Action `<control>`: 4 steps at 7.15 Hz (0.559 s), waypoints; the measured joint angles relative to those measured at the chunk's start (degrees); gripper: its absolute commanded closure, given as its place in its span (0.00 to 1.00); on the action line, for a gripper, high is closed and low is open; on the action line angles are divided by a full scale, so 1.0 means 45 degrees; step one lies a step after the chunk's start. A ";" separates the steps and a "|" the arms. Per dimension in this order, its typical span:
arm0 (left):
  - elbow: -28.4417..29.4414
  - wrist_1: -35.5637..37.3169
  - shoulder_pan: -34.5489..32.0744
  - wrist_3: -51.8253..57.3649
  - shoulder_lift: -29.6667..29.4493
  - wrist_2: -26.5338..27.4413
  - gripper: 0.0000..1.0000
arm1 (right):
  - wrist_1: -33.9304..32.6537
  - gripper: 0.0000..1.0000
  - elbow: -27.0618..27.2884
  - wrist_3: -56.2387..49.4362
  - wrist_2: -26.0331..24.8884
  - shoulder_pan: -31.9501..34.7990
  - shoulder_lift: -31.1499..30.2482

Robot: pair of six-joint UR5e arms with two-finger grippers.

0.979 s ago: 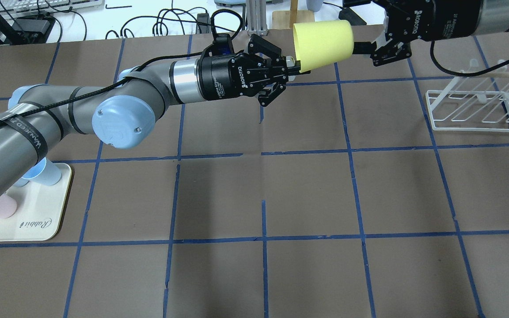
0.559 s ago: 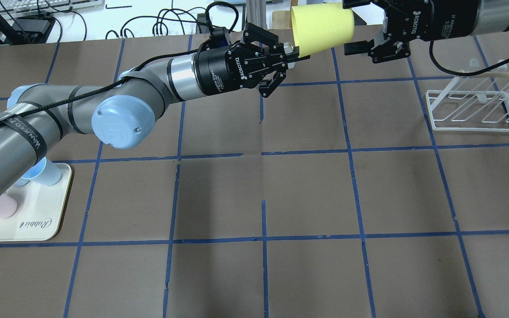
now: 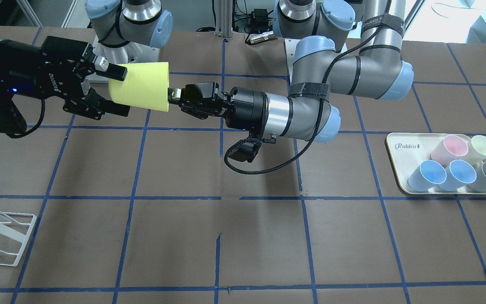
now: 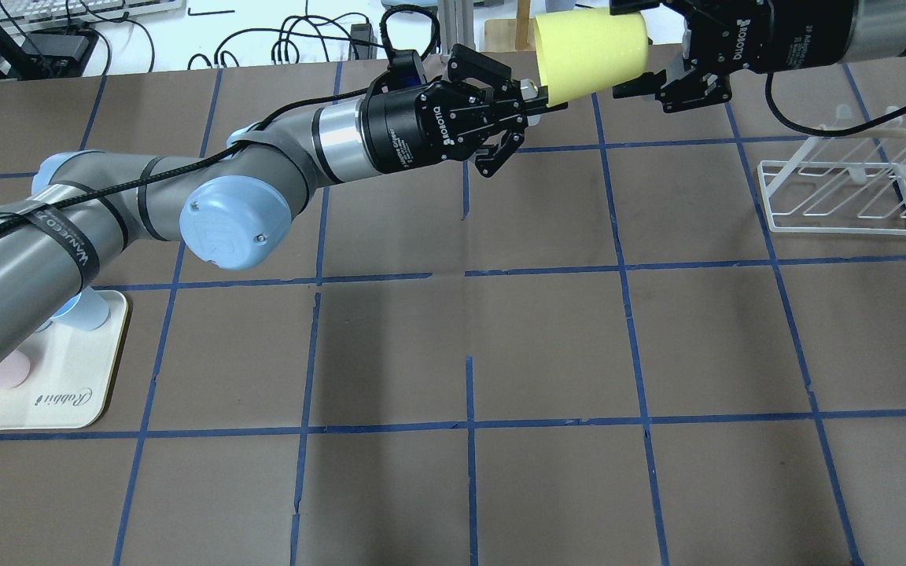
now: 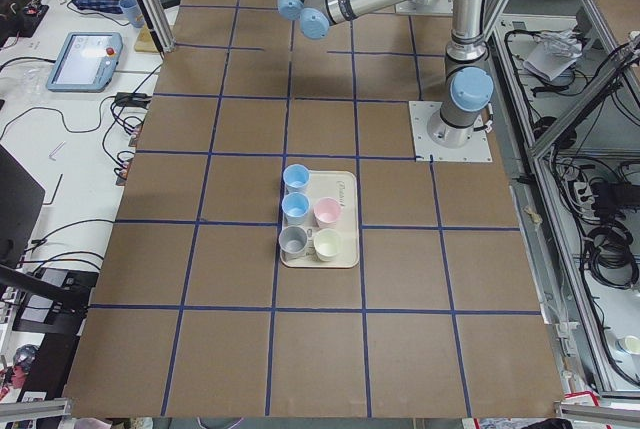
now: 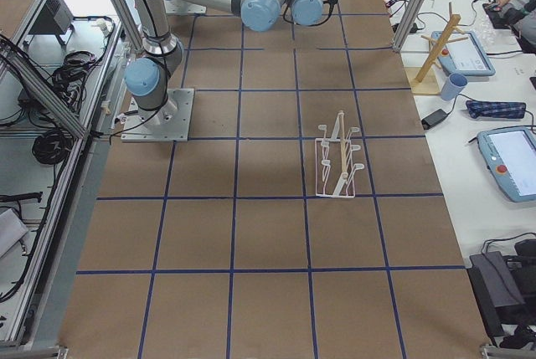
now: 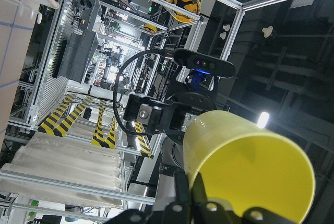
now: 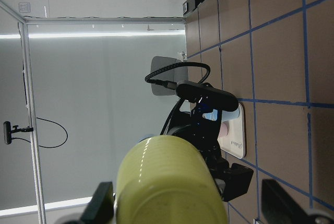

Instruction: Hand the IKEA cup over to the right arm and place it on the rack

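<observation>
Nudged slightly rightward since a moment ago, your IKEA cup now has its narrow base inside the span of the right end effector.

The cup lies on its side in the air over the far edge of the counter. The left end effector is clenched on its rim, while the right one stands spread around the base, not yet gripping. You look to be mid-handover: close the right on the base, release the left only once that hold is firm, then carry the cup to the rack, well apart.
</observation>
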 measured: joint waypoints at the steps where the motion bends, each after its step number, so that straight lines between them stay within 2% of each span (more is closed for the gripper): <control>1: -0.0007 0.0018 -0.0006 -0.0004 -0.0016 0.0010 1.00 | -0.0004 0.26 -0.0005 0.0021 -0.0008 0.0004 -0.0010; 4: -0.0023 0.0027 -0.0013 -0.0002 -0.0034 0.0041 1.00 | 0.0024 0.44 -0.0021 0.0039 -0.0016 -0.0002 -0.0057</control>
